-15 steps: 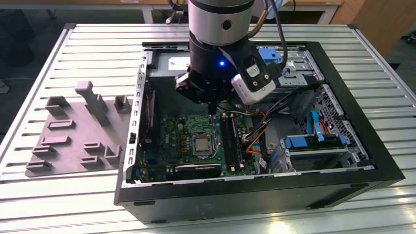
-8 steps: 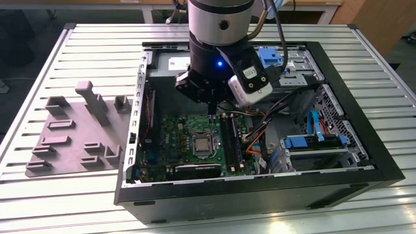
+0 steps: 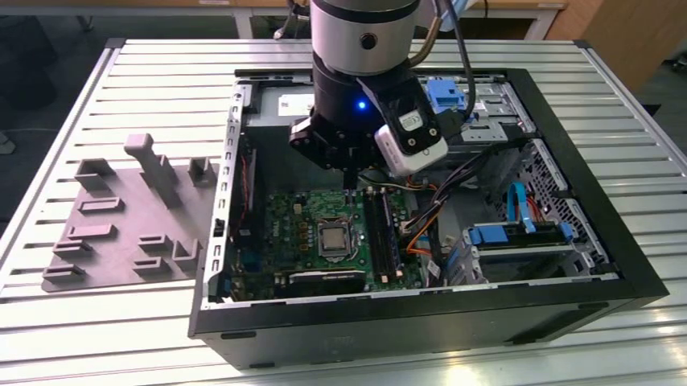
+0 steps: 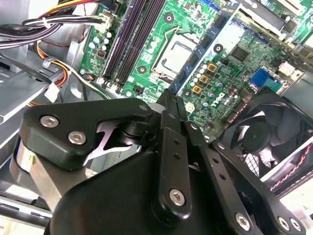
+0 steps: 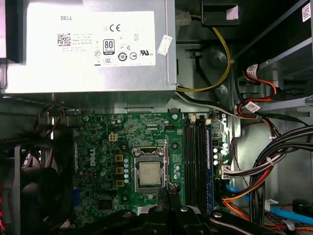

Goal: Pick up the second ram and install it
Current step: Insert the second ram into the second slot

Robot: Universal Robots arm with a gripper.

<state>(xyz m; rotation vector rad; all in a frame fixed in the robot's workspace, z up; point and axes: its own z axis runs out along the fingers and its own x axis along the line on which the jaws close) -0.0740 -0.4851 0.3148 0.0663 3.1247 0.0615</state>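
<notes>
Exterior view — gripper [image 3: 352,183] above motherboard [image 3: 295,229], fixture plate [image 3: 118,251] apart

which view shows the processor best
The first wrist view: the processor faces the camera squarely, whole and unblocked. The second wrist view shows it at a slant; the exterior view shows it from farther off.

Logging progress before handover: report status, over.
Tool shut, a ram held in it, above the motherboard. One ram stands in the slot nearest the cables. Cables beside the slots, not across.
</notes>
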